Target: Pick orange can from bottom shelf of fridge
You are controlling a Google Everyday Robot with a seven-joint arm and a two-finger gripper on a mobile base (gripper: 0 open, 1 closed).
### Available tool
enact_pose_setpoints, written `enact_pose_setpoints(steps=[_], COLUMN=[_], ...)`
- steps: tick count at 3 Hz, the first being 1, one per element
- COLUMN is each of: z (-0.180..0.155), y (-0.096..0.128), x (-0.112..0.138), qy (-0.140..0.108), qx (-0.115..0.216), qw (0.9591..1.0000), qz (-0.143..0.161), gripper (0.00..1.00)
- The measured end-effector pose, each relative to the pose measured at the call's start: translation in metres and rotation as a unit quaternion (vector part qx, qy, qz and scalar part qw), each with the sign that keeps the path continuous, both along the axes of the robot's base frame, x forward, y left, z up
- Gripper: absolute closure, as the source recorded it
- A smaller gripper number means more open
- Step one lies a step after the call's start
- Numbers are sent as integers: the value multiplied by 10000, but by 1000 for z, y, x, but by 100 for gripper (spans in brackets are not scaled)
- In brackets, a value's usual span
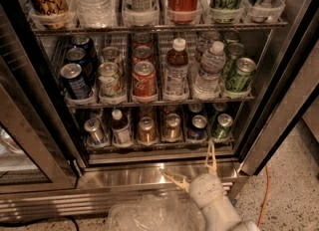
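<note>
The fridge (124, 179) stands open, with a steel sill at its foot. Its bottom shelf (159, 146) holds a row of small cans and one bottle in clear lanes. Two orange cans stand side by side in the middle of it, one to the left (146, 130) and one to the right (172, 127). My gripper (187, 159) is open and empty, low in front of the sill and below and right of the orange cans. One finger (211, 156) points up towards the shelf and the other (173, 179) points left.
On the bottom shelf, a silver can (94, 131) and a small bottle (120, 128) stand left of the orange cans, and a blue can (198, 127) and a green can (222, 126) right. The door frame (279, 110) stands right. A clear plastic bin (149, 216) lies below.
</note>
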State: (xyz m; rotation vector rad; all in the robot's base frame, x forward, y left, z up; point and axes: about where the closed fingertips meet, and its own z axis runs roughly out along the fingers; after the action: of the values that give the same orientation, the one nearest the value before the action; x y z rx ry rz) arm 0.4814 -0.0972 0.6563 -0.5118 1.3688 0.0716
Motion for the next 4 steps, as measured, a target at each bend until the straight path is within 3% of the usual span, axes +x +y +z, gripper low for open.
enact_pose_setpoints(steps=[1,2,4], z=[-2,-7,-24], y=[3,22,31], x=[4,20,30], qy=[82,562,482], qx=[-22,-140,-86], qw=[10000,9979,9987], qz=[40,299,138], gripper=[0,0,0])
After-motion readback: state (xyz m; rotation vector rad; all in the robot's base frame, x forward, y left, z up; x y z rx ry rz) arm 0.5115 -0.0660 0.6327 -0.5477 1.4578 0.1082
